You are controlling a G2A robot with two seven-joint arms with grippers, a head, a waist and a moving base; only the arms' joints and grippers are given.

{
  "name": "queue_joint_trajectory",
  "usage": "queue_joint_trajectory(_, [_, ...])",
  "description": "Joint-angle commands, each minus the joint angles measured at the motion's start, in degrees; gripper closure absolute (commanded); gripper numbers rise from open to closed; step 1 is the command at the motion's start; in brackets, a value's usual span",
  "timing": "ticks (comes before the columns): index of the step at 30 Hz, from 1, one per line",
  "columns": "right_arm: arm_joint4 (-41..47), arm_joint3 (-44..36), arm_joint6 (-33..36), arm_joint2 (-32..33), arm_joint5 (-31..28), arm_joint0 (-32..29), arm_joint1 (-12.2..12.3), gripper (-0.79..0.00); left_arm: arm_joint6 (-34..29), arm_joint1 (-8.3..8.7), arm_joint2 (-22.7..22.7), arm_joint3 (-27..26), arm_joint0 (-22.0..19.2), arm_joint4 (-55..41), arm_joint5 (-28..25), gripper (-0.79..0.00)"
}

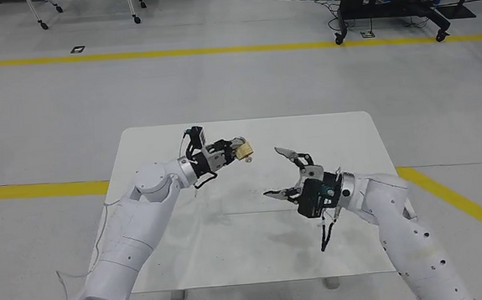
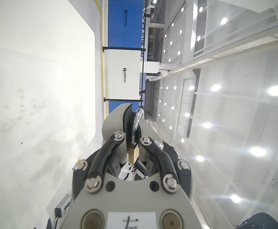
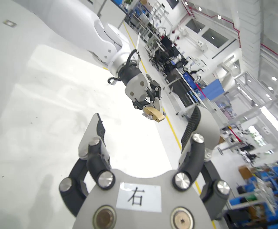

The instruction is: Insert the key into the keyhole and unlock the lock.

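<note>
Left claw (image 1: 237, 149) is closed tight on a brass padlock (image 3: 154, 115), held up off the white table (image 1: 332, 131). Brass body shows at the fingertips, and the steel shackle (image 2: 138, 118) runs between the two fingers. Right claw (image 1: 278, 173) is spread wide with nothing in it, hovering over the table and facing the left one. Padlock sits out ahead of the right claw's open fingers, well apart from them. Can't make out the keyhole from where I stand.
</note>
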Motion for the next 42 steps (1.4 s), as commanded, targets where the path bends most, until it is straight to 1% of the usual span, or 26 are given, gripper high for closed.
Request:
queue_joint_trajectory(1, [-2.8,0.8,-0.5,-0.6,-6.3,1.5,0.7,0.000,0.4,-0.13,0.4,-0.2,-0.3,0.2,0.3,0.000])
queue_joint_trajectory(3, [-5.9,1.6,2.5,-1.6,-8.1,2.6,1.1,0.000,0.8,-0.28,0.8,-0.1,-0.6,0.4,0.5,0.000])
queue_joint_trajectory(6, [-5.4,2.5,5.9,-4.1,-8.1,3.6,1.3,0.000,1.4,-0.46,1.6,0.3,-1.1,1.8,-0.4,0.000])
queue_joint_trajectory(13, [2.4,5.3,13.2,-7.0,-7.6,7.3,0.5,0.000,2.2,-0.73,3.1,1.2,-1.5,5.6,-3.5,0.000])
queue_joint_trajectory(24, [11.0,8.8,22.9,-11.0,-3.2,11.3,-0.7,0.000,2.1,-0.85,3.3,1.5,-1.8,7.0,-3.9,0.000])
queue_joint_trajectory(32, [13.0,9.9,24.6,-11.9,-1.7,12.5,-0.7,0.000,1.6,-0.92,3.2,1.8,-2.1,7.1,-3.7,0.000])
queue_joint_trajectory(38, [13.0,10.2,23.7,-12.1,-1.3,13.4,-0.4,0.000,1.6,-1.02,3.3,2.0,-2.2,7.1,-3.6,0.000])
queue_joint_trajectory(42, [11.0,8.9,21.5,-12.0,-1.0,12.8,0.0,0.000,1.8,-1.11,3.1,2.2,-2.2,6.7,-3.5,0.000])
